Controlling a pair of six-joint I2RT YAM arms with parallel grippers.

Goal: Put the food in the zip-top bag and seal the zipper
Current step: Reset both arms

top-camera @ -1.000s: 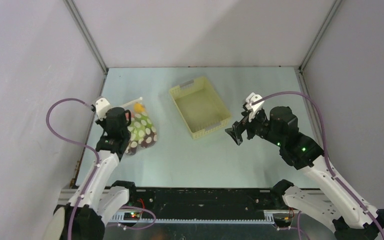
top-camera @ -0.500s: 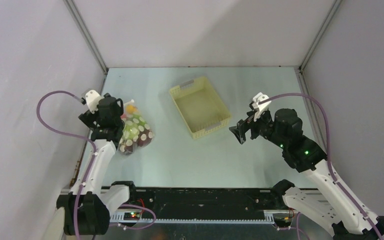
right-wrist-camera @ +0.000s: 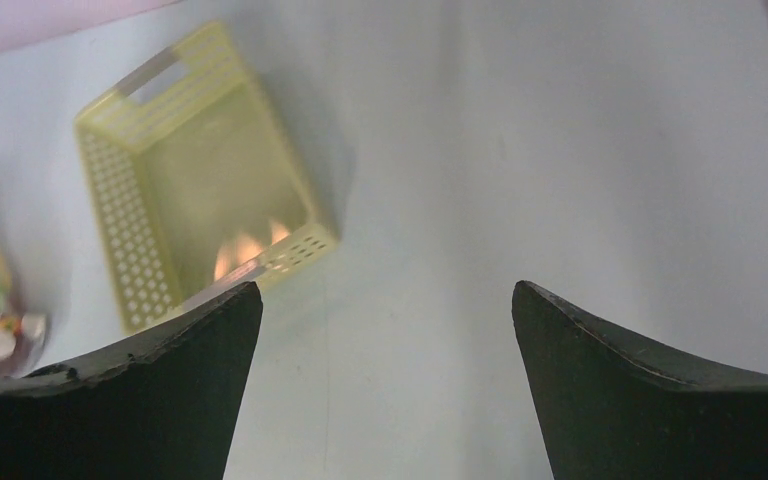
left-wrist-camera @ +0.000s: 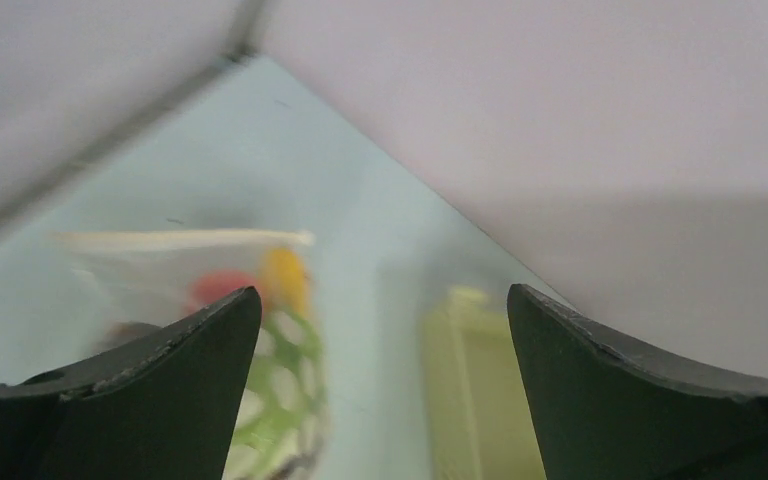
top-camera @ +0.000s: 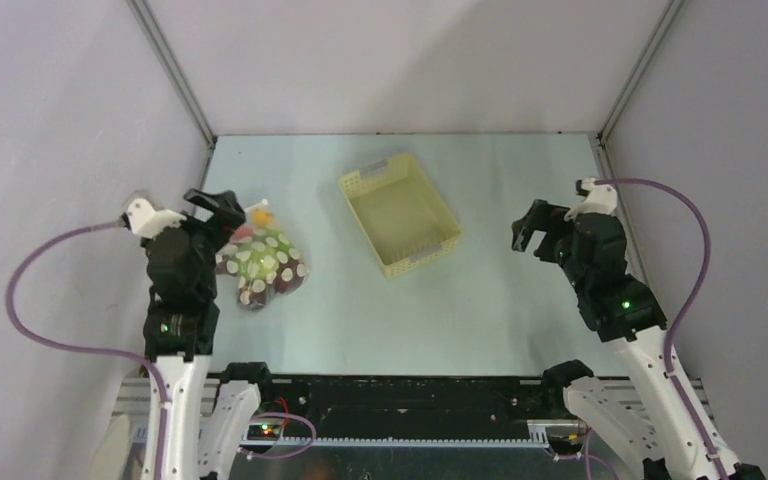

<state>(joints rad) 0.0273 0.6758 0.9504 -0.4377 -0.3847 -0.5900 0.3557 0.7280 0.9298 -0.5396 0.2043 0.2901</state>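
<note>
The zip-top bag [top-camera: 282,272] lies near the left edge of the table [top-camera: 390,310], with the food [top-camera: 255,262] inside it. The left gripper [top-camera: 217,208] hangs just beside the bag, jaws spread, holding nothing. The right gripper [top-camera: 530,226] is near the right edge, also spread and empty. The yellow basket [top-camera: 447,228] stands between them.

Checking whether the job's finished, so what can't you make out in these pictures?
- zipper: sealed or not; blurred in left wrist view, too small from above.
- food: exact pieces, behind the zip-top bag's dots, top view.
- zip-top bag: mostly cut off by the left edge, right wrist view.
</note>
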